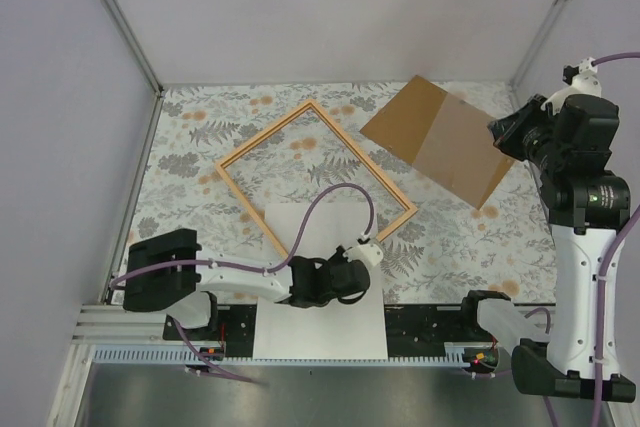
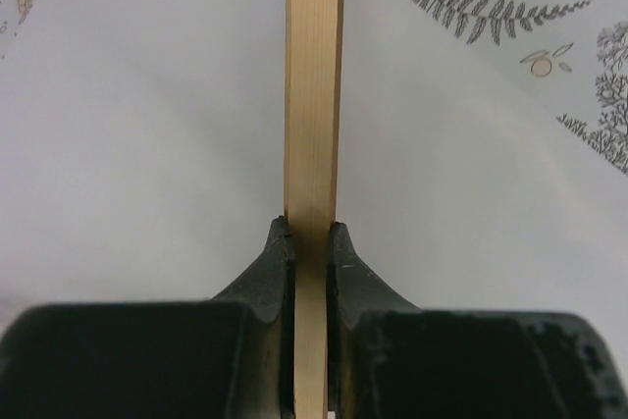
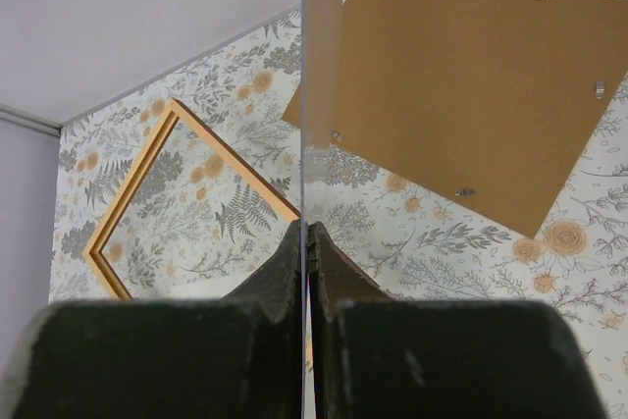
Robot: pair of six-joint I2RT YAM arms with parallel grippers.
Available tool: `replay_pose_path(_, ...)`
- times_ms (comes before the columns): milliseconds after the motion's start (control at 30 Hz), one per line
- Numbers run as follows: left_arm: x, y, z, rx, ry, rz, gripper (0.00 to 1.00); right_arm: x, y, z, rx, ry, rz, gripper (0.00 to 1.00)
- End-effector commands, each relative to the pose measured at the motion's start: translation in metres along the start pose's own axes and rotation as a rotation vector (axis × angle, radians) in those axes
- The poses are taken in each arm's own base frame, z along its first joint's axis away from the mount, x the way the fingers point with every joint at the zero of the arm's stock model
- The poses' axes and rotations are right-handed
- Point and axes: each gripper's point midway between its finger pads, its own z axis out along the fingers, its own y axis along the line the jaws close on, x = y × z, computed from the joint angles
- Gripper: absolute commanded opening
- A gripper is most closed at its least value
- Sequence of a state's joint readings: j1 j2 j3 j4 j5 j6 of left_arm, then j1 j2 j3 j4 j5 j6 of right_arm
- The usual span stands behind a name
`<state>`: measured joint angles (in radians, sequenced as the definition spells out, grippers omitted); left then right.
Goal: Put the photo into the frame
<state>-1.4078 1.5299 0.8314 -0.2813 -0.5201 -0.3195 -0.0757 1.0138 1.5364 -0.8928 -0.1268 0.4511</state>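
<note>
Left gripper clenched on the wooden frame by its near rail, white-side-up photo lying beneath at the table near edge; right gripper pinches a clear pane raised far right; best move the rail slowly, without creasing the sheet.
</note>
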Motion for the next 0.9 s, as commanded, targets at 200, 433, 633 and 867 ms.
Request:
replay_pose_path(200, -0.022, 0.015, 0.031, -0.145, -0.399, -0.169, 0.02, -0.012, 0.004, -0.012, -0.018, -0.073, -0.011, 0.02)
replay_pose_path(433, -0.036, 0.041, 0.043, -0.154, -0.454, -0.133, 0.02, -0.010, 0.007, -0.009, -0.042, -0.073, -0.006, 0.02)
replay_pose_path(633, -0.062, 0.090, 0.062, -0.067, -0.487, -0.123, 0.02, -0.008, 0.007, -0.004, -0.048, -0.065, -0.004, 0.03)
replay_pose_path(867, -0.089, 0.142, 0.075, -0.056, -0.449, -0.151, 0.02, -0.005, 0.009, 0.000, -0.065, -0.053, -0.004, 0.03)
